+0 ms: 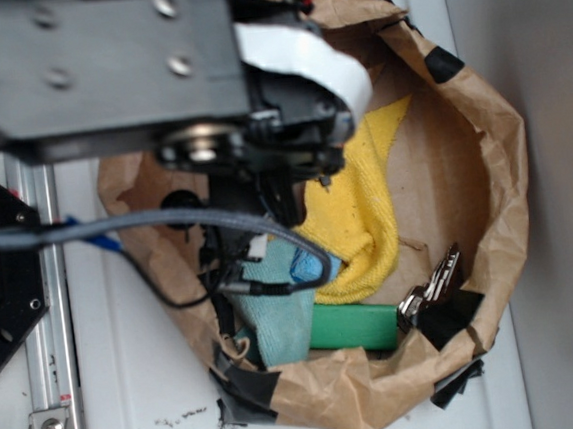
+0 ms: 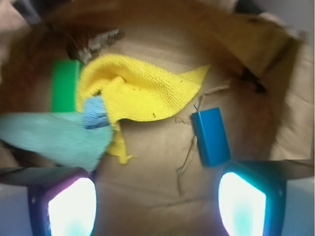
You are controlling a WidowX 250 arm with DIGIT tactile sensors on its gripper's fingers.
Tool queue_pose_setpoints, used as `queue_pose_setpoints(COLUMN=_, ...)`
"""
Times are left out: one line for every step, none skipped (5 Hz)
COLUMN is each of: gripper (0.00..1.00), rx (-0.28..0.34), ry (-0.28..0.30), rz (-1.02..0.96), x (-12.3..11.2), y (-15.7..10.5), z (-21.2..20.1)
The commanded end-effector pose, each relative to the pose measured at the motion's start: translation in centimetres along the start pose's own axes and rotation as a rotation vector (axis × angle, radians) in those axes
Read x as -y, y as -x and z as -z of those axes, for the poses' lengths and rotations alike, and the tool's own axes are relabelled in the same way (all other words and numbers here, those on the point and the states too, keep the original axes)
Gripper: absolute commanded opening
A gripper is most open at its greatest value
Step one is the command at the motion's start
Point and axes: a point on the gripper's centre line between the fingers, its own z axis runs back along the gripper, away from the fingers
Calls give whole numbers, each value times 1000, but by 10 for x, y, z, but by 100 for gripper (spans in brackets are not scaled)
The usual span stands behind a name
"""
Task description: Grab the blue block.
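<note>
**A:** Exterior view first, please. What is the biggest thing you have in front of you?

**B:** You are looking at a brown paper bag [image 1: 482, 157] with its rim rolled down and patched with black tape, sitting on the white table [image 1: 131, 389]. It acts as a wide, shallow bin. The robot arm [image 1: 93, 71] hangs over its left half and hides much of the floor.

**A:** And inside it?

**B:** You see a yellow cloth [image 1: 361, 208] spread across the middle, a teal cloth [image 1: 280, 315] beside it at the near rim, then a green block [image 1: 352, 326] lying flat along that rim. A metal clip [image 1: 431, 287] rests just beside the green block's right end. A small pale-blue chunk [image 1: 309, 265] sits where the two cloths meet.

**A:** Where is the blue block?

**B:** You cannot see it from outside; the arm covers it. In the wrist view the blue block [image 2: 211, 136] lies flat on the bare bag floor, below the yellow cloth's pointed corner and apart from it.

**A:** What about the gripper?

**B:** Your gripper [image 2: 157, 204] is spread wide and carries nothing. The right fingertip [image 2: 243, 206] sits just below the block's near end, without touching it as far as you can tell.
</note>
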Motion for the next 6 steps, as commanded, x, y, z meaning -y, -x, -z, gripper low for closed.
queue_pose_setpoints(gripper=100, rx=-8, ry=-90, rz=163, x=-17, y=-5, z=39)
queue_pose_setpoints(gripper=100, rx=1, ry=-80, rz=168, x=-34, y=-8, z=46)
queue_pose_setpoints(gripper=100, rx=17, ry=-79, rz=151, x=-55, y=-11, z=51)
queue_pose_setpoints(gripper=100, rx=-14, ry=-48, rz=153, x=-69, y=-9, z=70)
queue_pose_setpoints(gripper=100, rx=-31, ry=-8, rz=156, x=-73, y=-9, z=82)
queue_pose_setpoints(gripper=100, rx=-58, ry=18, rz=142, x=-73, y=-10, z=94)
